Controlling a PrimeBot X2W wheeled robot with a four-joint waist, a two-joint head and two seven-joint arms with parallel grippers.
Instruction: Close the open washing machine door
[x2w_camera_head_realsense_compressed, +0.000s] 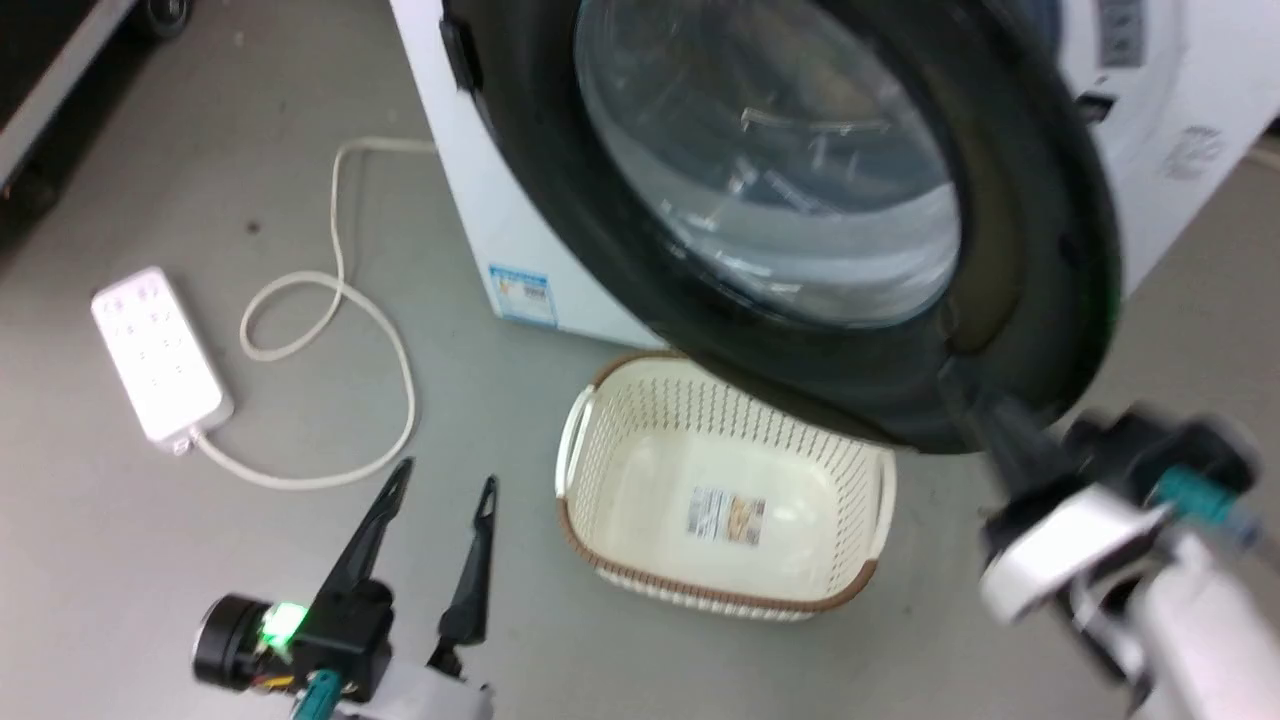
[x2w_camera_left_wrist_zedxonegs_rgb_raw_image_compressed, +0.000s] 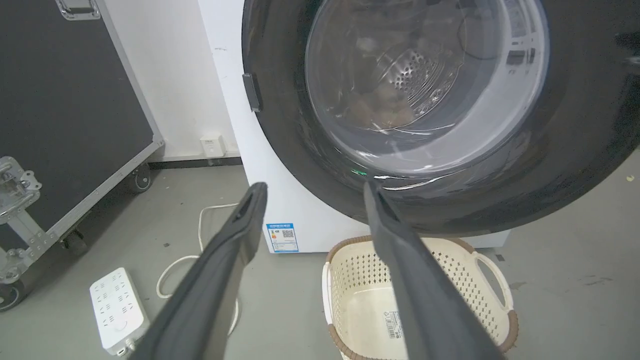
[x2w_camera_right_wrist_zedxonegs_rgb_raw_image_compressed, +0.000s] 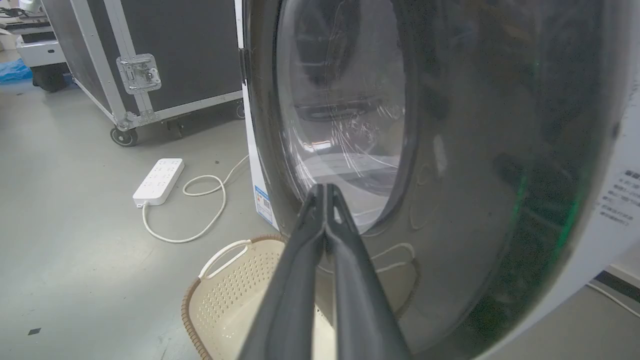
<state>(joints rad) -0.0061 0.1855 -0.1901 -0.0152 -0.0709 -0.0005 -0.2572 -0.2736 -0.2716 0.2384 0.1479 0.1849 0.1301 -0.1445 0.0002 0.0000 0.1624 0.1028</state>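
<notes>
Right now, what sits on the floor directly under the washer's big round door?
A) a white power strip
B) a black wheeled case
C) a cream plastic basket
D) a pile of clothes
C: the basket sits right below the lower edge of the door.

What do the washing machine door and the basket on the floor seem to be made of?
Washing machine door: glossy black ring, probably plastic, with reflections; clear bulging window, glass or clear plastic, with glare streaks. Basket: cream, matte, probably plastic, with moulded perforated walls.
</notes>
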